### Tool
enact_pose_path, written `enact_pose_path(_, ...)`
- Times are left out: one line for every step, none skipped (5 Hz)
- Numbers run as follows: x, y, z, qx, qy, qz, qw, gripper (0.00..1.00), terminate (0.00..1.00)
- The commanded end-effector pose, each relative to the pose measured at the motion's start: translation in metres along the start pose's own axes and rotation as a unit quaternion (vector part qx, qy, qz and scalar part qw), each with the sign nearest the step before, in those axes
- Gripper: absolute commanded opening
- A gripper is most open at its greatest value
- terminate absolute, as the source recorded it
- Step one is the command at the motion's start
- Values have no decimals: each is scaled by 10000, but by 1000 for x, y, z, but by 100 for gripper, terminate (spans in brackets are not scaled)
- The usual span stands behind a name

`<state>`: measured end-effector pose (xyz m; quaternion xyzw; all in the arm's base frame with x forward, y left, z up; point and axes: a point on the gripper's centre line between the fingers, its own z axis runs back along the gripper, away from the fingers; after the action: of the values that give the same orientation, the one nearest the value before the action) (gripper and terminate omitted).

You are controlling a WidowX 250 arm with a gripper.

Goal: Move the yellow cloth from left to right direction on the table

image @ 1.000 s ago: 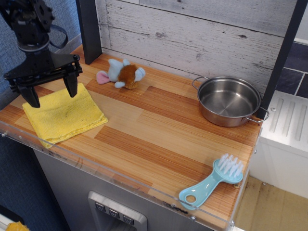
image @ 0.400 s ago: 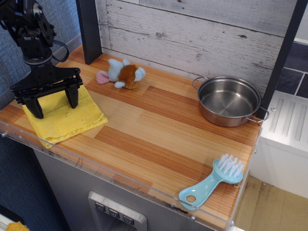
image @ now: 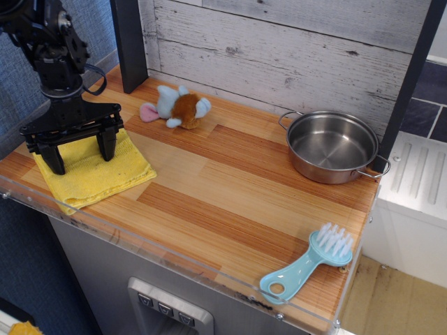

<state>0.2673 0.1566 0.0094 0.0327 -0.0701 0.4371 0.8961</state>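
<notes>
Lying flat at the left end of the table (image: 230, 188), near the clear front edge, the yellow cloth (image: 94, 171) is seen folded into a rough square. Directly over it the black end effector (image: 80, 153) is held with its fingers spread wide — nothing is gripped, and both tips are set at the cloth's surface. Behind the cloth a plush toy (image: 176, 107) is placed; a steel pot (image: 332, 145) and a pale blue brush (image: 307, 263) are found well apart, at the right end.

Bright yellow cloth (image: 94, 171), black hand (image: 81, 155), striped light and reddish-brown table (image: 230, 195), silver pot (image: 333, 146), pale blue brush (image: 307, 264).
</notes>
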Motion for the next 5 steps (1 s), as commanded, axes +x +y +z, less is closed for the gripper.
enact_pose_path(-28, -35, 9, -62, -95, -426, 9990, 100, 0)
enact_pose_path(-50, -54, 16, -123, -138, -684, 9975, 100, 0)
enact_pose_path(-78, -73, 23, -238, -128, -912, 9955, 100, 0)
enact_pose_path(-119, -100, 32, -389, -87, -1329, 9903, 100, 0)
enact_pose_path(-149, -122, 37, -565, 10, -1615, 9853, 100, 0)
